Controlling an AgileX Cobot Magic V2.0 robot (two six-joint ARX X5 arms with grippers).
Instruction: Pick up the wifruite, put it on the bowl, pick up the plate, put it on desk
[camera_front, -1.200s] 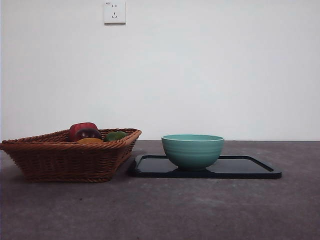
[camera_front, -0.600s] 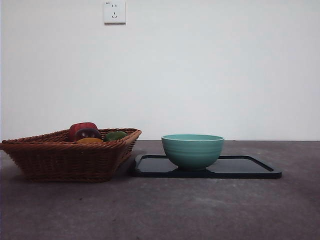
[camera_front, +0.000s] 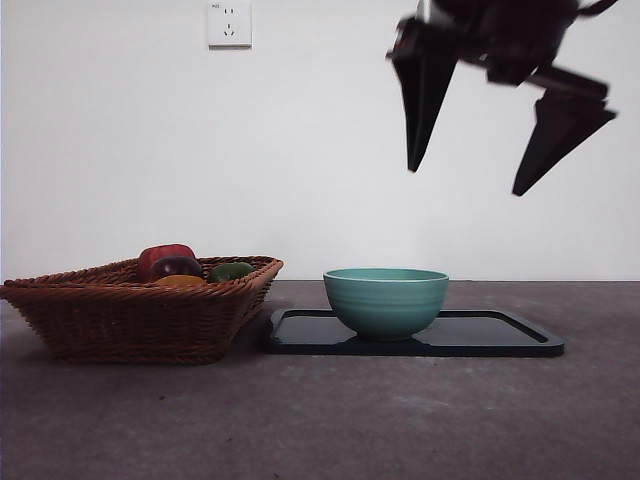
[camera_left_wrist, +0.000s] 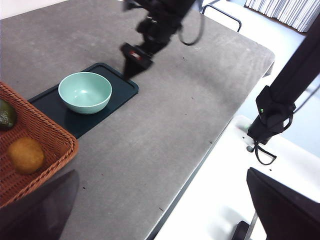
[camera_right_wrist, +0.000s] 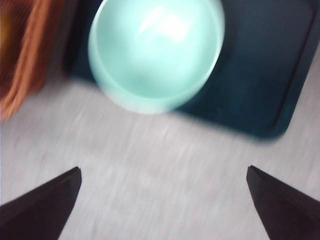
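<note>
White wall with a socket (camera_front: 229, 24) backs the dark grey counter (camera_front: 320, 420) in the front view. A wicker basket (camera_front: 140, 315) stands at the left, holding a dark red fruit (camera_front: 167, 262), a green fruit (camera_front: 231, 271) and the wifruite (camera_front: 180, 282), of which only an orange sliver shows above the rim. Just right of the basket lies a black tray (camera_front: 500, 340), and the teal bowl (camera_front: 385, 300) sits on the tray's left part. High at the upper right hangs the right tool (camera_front: 465, 180), dark and blurred, well above the tray, its two jaws spread wide and holding nothing. From the left wrist view, the counter (camera_left_wrist: 190, 100) runs to an edge with a white floor beyond it; the bowl (camera_left_wrist: 85, 92) is empty on the tray (camera_left_wrist: 120, 87), the basket (camera_left_wrist: 35, 130) touches or nearly touches the tray, and inside the basket lie the wifruite (camera_left_wrist: 25, 155) and part of the green fruit (camera_left_wrist: 6, 115). The right arm reaches over the tray's far end with the right tool (camera_left_wrist: 132, 57) above it. The left tool (camera_left_wrist: 160, 210) has its own jaws far apart, empty, off toward the counter's edge and away from the basket. Motion blur smears the right wrist view: the bowl (camera_right_wrist: 156, 52) on the tray (camera_right_wrist: 265, 65), a strip of basket (camera_right_wrist: 25, 60) beside them, the bare counter (camera_right_wrist: 160, 180), and the right tool (camera_right_wrist: 165, 200) with jaws wide apart, gripping nothing.
</note>
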